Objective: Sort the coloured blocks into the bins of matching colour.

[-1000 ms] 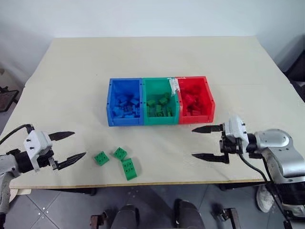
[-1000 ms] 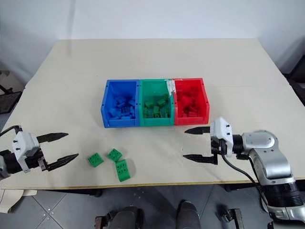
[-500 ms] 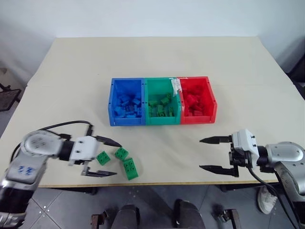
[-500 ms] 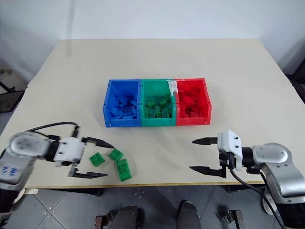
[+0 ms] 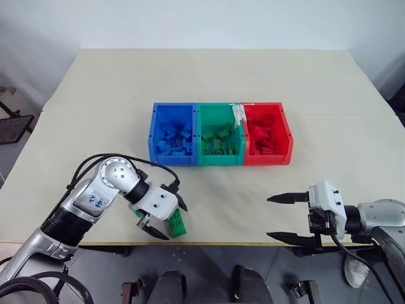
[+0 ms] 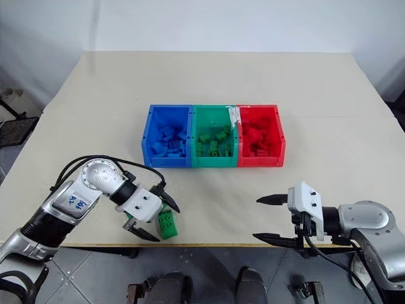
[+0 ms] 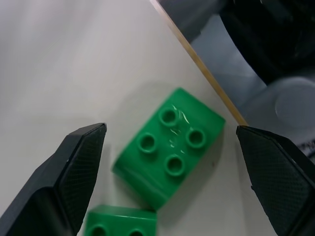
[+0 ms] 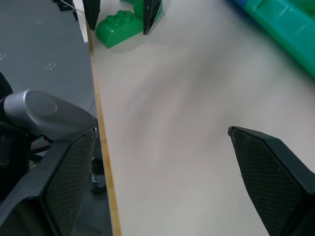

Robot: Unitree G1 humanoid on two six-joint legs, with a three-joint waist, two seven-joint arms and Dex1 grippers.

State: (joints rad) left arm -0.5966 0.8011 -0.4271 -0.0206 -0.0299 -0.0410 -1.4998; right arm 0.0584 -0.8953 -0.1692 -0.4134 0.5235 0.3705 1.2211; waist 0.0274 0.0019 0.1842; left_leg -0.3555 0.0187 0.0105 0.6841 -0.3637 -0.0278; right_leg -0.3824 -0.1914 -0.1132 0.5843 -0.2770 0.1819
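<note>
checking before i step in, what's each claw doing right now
Left claw: open, fingers either side of the long green block, not gripping it.
Right claw: open, holding nothing, over the table edge.

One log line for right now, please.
left gripper: open, straddling long green block | right gripper: open, empty | green bin: awaiting block

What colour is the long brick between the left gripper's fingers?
Bright green; the long brick shows best in the left wrist view, lying between the open fingers.
</note>
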